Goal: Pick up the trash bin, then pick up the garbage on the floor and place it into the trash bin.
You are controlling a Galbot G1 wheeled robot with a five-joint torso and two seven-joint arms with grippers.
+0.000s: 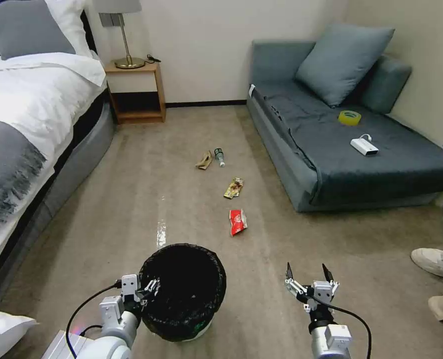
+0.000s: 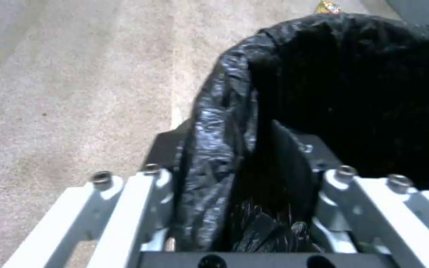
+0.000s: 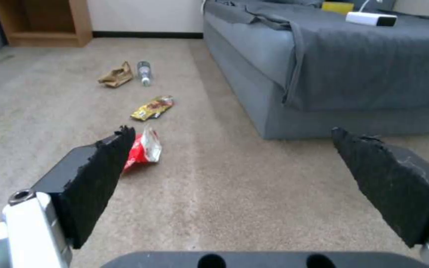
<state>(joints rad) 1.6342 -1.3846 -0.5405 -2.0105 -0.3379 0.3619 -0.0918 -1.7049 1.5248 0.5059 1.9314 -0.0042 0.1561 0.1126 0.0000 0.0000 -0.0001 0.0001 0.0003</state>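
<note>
Black-lined bin [image 1: 183, 291] rim between closing left gripper [image 1: 149, 288] fingers | right gripper [image 1: 308, 275] spread wide, empty, above carpet [image 1: 131, 199] | garbage [image 1: 237, 221] on carpet beyond

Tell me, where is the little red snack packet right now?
The red snack packet lies on the carpet ahead of the trash bin, closest of the litter to it, with the gold wrapper just beyond and the sofa on its right.

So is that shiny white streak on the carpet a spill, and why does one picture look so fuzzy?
Head view: the streak looks like glare, though a spill can't be excluded. Left wrist view: the trash bin sits very close and blurs. Right wrist view: the fingertips blur, the floor beyond is sharper.
</note>
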